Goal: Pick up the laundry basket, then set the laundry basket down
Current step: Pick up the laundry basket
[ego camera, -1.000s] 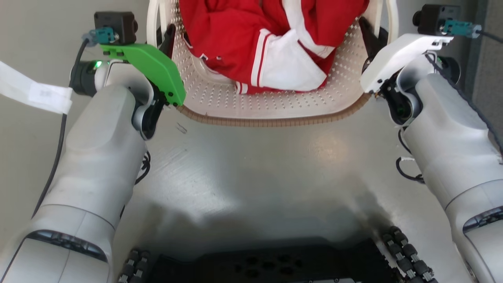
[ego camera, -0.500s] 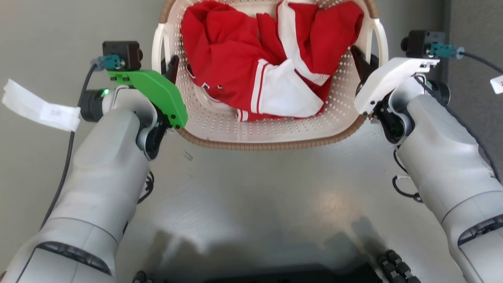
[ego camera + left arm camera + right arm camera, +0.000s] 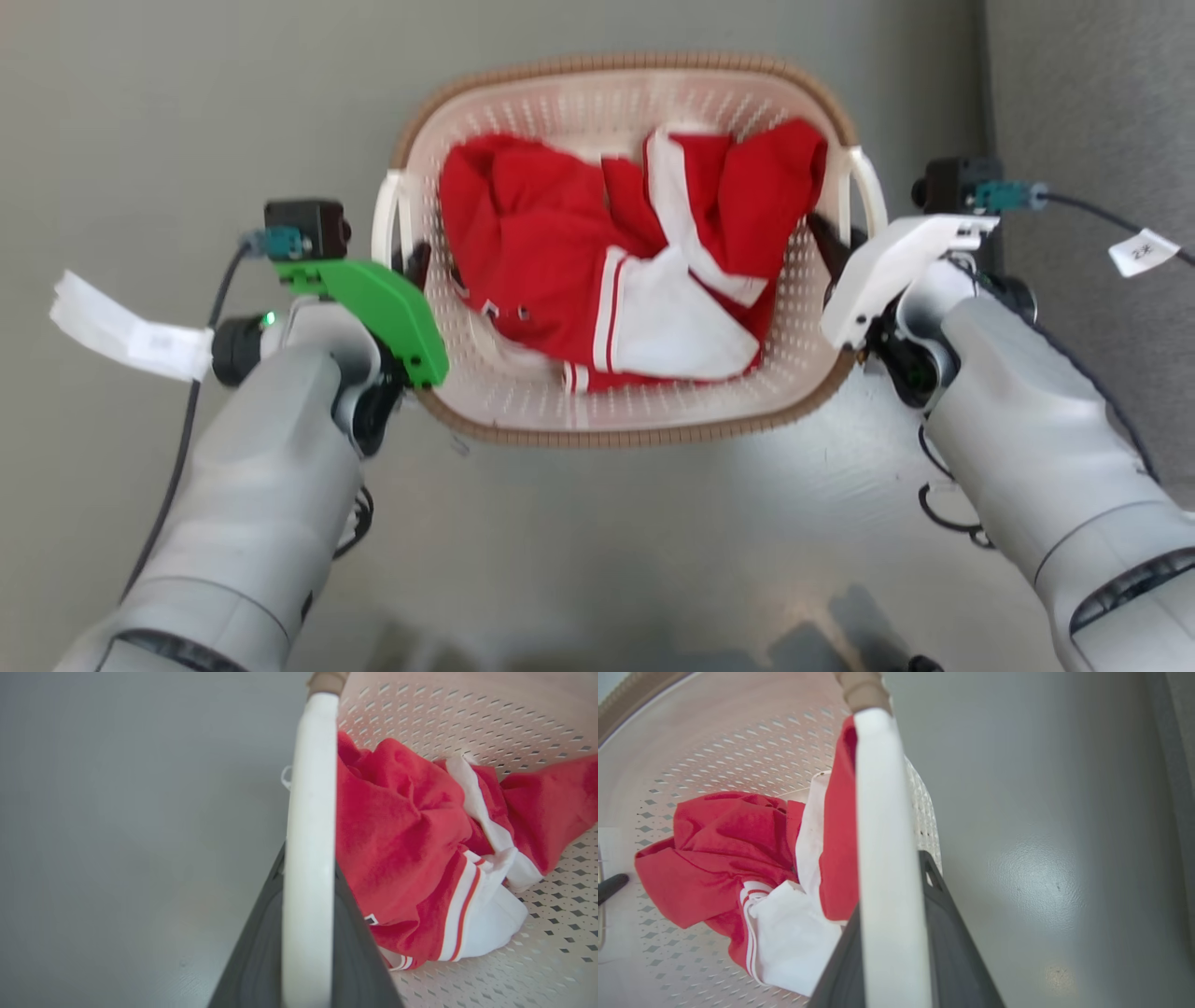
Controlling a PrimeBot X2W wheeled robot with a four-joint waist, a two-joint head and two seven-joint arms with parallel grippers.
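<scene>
The laundry basket (image 3: pixel 635 437) is cream-white and perforated with a brown woven-look rim, and it sits at the centre of the head view over the grey floor. A red and white garment (image 3: pixel 560 261) lies crumpled inside it. My left gripper (image 3: pixel 411 271) is shut on the basket's left loop handle (image 3: pixel 308 835), which runs white between the dark fingers (image 3: pixel 252 961). My right gripper (image 3: pixel 826 243) is shut on the right loop handle (image 3: pixel 882 849) in the same way. The basket's underside is clear of the floor.
Smooth grey floor (image 3: pixel 187 112) surrounds the basket. A darker grey strip (image 3: pixel 1092 103) runs along the right side. White label tags hang from the wrist camera cables at the left (image 3: pixel 131 327) and the right (image 3: pixel 1144 250).
The head camera has moved: the basket and both arms now sit lower in the picture, the whole basket shows, and the robot's dark base has left the view. Both grippers stay on the handles.
</scene>
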